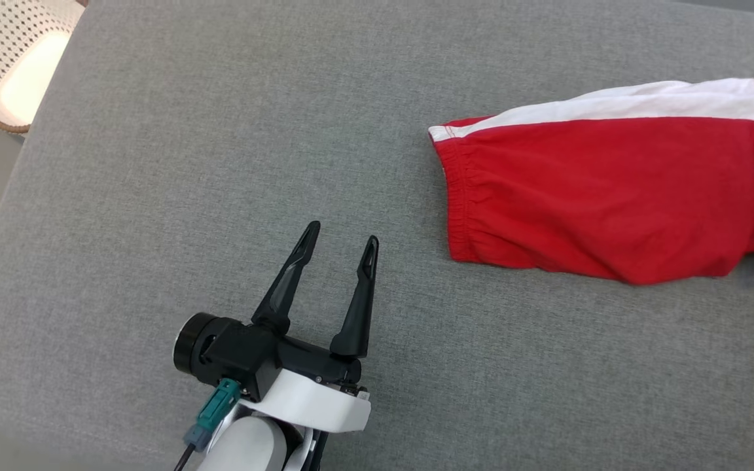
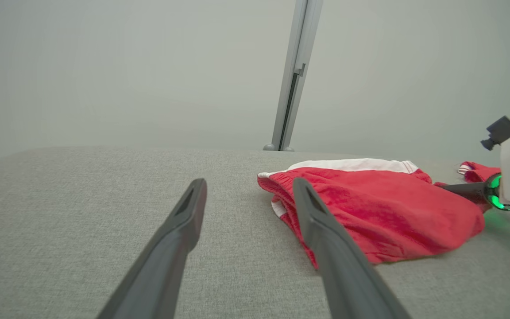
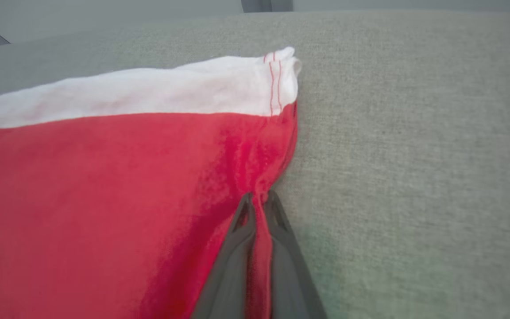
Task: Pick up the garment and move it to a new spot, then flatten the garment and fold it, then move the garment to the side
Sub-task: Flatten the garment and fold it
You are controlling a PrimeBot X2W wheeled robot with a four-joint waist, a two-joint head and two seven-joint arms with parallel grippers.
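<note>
A red garment (image 1: 599, 196) with a white band lies on the right side of a grey cushion (image 1: 220, 131). The right gripper (image 3: 259, 199) is pinched tight on a thin fold at its hem edge. It is a slim bite that could slip free when lifted, or drag the cloth into a bunch. The left gripper (image 1: 341, 233) hovers wide and empty, well apart from the garment.

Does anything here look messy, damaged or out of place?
Nothing looks damaged or spilled. The red and white garment lies fairly flat on the grey cushion; its only bunching is at one edge, where the right gripper pinches a fold of red cloth.
</note>
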